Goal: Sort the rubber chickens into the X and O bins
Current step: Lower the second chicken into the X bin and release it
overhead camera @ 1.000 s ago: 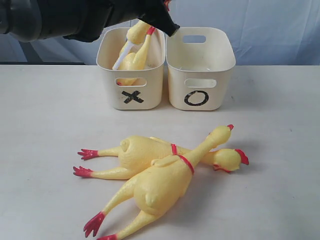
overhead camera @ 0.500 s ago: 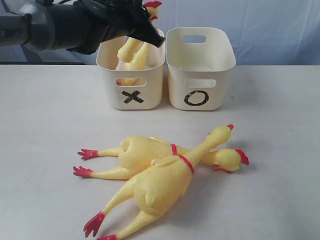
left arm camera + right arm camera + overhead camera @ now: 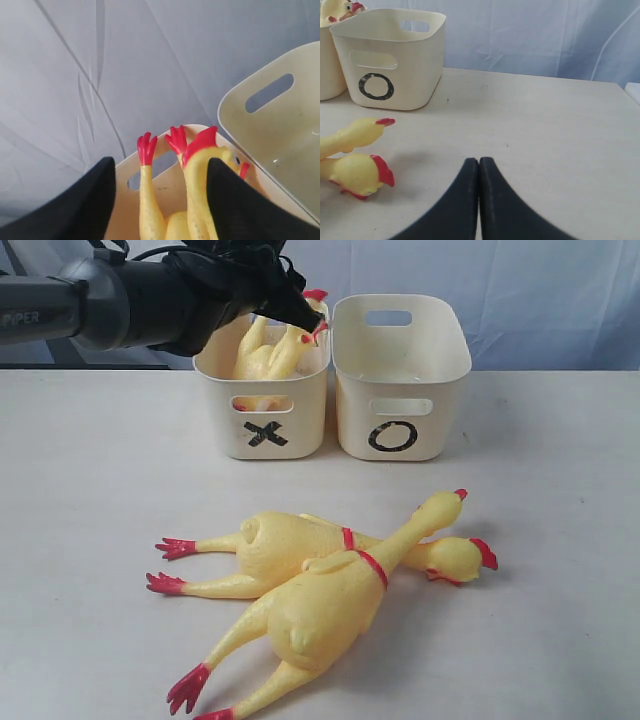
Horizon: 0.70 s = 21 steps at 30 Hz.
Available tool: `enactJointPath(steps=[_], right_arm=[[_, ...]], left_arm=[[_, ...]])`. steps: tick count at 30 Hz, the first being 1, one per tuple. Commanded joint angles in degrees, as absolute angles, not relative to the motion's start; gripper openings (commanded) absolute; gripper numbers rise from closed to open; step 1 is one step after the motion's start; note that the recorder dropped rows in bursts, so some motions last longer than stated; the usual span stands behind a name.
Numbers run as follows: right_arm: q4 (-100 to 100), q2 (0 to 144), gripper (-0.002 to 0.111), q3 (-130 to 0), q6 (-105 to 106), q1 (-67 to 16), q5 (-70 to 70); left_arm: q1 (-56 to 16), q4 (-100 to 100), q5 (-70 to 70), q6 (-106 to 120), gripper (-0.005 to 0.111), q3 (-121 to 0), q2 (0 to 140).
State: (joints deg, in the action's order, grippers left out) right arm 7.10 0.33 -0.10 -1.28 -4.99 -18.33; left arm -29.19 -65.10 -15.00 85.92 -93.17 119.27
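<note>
Two small rubber chickens point(image 3: 265, 355) lie in the X bin point(image 3: 300, 410), feet and a red comb poking over its rim. My left gripper point(image 3: 295, 305) hovers over that bin's back right corner. In the left wrist view the left gripper point(image 3: 161, 162) is open, its fingers either side of a small chicken's neck point(image 3: 197, 190) and a leg point(image 3: 148, 200), not pressing them. The O bin point(image 3: 440, 390) holds nothing I can see. Two large chickens lie crossed on the table, one point(image 3: 320, 615) over the other point(image 3: 280, 545). My right gripper point(image 3: 479, 161) is shut, high over bare table.
The two bins stand side by side at the back of the white table point(image 3: 90, 490), against a pale blue backdrop point(image 3: 540, 290). The large chickens' heads point(image 3: 362, 175) lie to one side of the right gripper, between it and the O bin point(image 3: 415, 65).
The left gripper carried a small chicken over the X bin, opened and let it go. That chicken now rests in the bin; the gripper has shifted slightly left and lower.
</note>
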Motion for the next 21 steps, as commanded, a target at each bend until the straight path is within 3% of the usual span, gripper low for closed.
enactJointPath(steps=[1, 21], right_arm=[[7.0, 0.0, 0.001, 0.0, -1.3, -4.7, -17.8], [7.0, 0.0, 0.001, 0.0, -1.3, -4.7, -17.8]], left_arm=[[-28.9, -67.0, -17.8, 85.4, 0.058, -93.5, 119.5], [-28.9, -77.0, -19.2, 90.2, 0.059, -92.3, 113.1]])
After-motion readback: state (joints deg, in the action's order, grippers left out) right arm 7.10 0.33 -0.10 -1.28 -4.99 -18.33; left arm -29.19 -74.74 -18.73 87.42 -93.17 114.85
